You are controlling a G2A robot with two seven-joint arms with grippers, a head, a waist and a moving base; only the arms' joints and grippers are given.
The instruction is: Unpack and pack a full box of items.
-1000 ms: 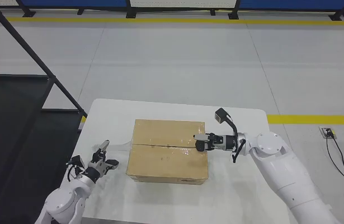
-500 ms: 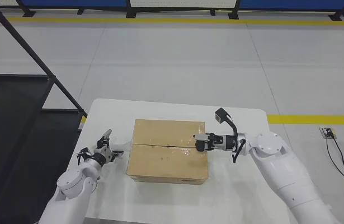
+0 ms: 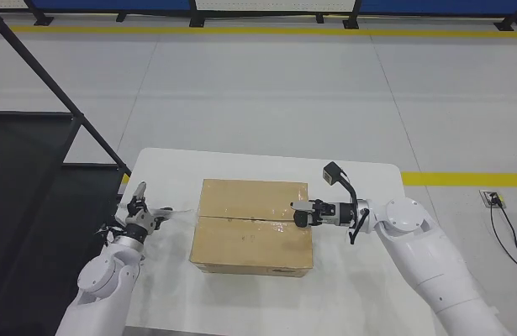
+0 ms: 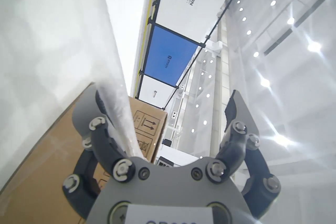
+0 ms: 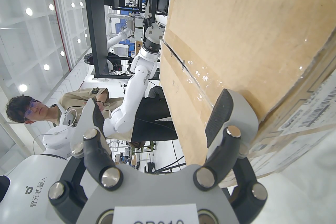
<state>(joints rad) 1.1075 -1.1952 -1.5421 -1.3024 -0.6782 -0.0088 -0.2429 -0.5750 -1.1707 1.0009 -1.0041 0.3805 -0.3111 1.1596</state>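
A closed cardboard box (image 3: 254,235) sits mid-table, its top flaps meeting at a seam covered in clear tape. My right gripper (image 3: 301,214) is at the box's right end by the seam. It is open, and one finger (image 5: 220,114) rests against the top edge of the box (image 5: 236,25). My left gripper (image 3: 140,207) hangs off the box's left end, open (image 4: 168,101). A strip of clear tape (image 4: 118,104) clings to one of its fingers and runs back toward the box (image 4: 39,156). The tape strip (image 3: 178,214) spans the gap to the box.
The white table (image 3: 367,286) has bare room in front of and to the right of the box. A black metal frame (image 3: 73,126) and a dark panel stand just off the table's left edge.
My left gripper has moved from near the table's front edge toward the far side and slightly left, drawing the tape strip with it. The right gripper and the box stay put.
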